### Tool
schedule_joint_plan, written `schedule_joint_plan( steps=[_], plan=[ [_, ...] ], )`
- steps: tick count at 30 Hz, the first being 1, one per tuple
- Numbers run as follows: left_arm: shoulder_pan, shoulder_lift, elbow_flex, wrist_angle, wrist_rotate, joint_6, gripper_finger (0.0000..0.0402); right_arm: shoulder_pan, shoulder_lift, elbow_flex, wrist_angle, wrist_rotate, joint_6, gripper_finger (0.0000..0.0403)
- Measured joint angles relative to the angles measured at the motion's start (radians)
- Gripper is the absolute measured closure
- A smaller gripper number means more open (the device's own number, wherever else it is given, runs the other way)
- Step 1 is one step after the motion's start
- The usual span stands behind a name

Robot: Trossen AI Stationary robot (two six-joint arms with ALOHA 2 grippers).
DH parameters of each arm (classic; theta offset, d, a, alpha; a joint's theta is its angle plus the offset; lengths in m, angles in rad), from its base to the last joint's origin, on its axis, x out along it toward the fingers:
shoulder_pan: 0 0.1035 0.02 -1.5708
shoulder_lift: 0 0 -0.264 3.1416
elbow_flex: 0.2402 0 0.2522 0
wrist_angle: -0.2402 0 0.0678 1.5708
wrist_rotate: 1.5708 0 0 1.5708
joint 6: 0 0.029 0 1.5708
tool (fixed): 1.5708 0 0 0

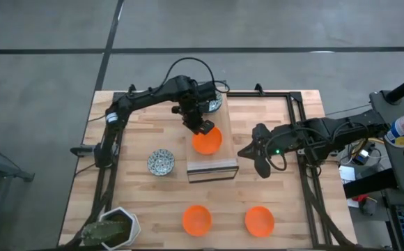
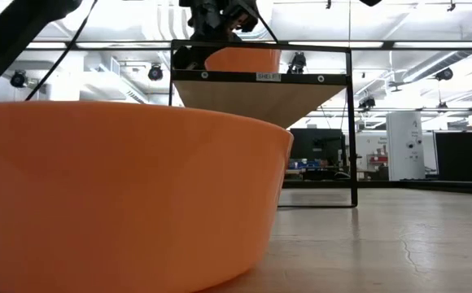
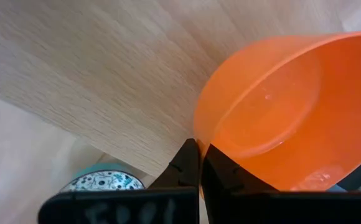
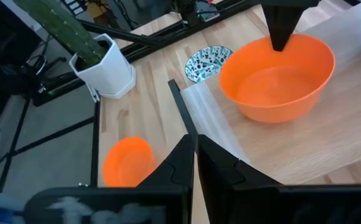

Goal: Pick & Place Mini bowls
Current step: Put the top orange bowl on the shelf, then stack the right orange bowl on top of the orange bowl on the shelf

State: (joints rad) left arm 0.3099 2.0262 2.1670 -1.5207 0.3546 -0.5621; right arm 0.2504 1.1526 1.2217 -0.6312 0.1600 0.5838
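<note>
An orange mini bowl (image 1: 207, 141) stands on a raised wooden shelf (image 1: 212, 167) at the table's middle. My left gripper (image 1: 200, 127) is above the bowl's far-left side, shut on its rim. A blue-patterned bowl (image 1: 161, 162) rests on the table left of the shelf. Another patterned bowl (image 1: 217, 104) shows partly behind the left arm. Two more orange bowls (image 1: 196, 219) (image 1: 260, 221) sit near the table's near edge. My right gripper (image 1: 247, 151) hovers right of the shelf, shut and touching nothing. My left gripper pinches the orange bowl's rim (image 3: 197, 140), one finger inside the bowl and one outside. The fingers (image 4: 280, 28) come down on it from above. The bowl stands upright and appears to rest with its base on the shelf top (image 4: 305, 134).
A white angular pot with a green plant (image 1: 115, 229) stands at the near-left corner. The shelf's black frame (image 2: 260, 76) rises above the table. One orange bowl (image 2: 122, 195) fills the low view's foreground. Bare wood lies between the shelf and the near bowls.
</note>
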Motion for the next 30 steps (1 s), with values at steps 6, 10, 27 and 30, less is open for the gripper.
schedule_joint_plan(
  steps=[6,10,27,30],
  plan=[
    [-0.001,-0.001,-0.01,-0.001,-0.004,-0.017,0.0392,0.0,0.0,0.0,-0.001,0.0,-0.016,0.0385],
    [-0.002,-0.001,-0.011,0.002,-0.005,-0.013,0.0367,0.0,0.0,0.0,0.0,0.0,-0.019,0.0385],
    [-0.002,-0.039,0.058,0.013,0.018,0.018,0.0339,0.0,-0.005,0.0,-0.039,-0.042,0.029,0.0385],
    [-0.002,-0.058,0.058,0.013,0.02,0.041,0.0339,0.0,-0.005,0.0,-0.108,-0.066,0.109,0.0385]
  ],
)
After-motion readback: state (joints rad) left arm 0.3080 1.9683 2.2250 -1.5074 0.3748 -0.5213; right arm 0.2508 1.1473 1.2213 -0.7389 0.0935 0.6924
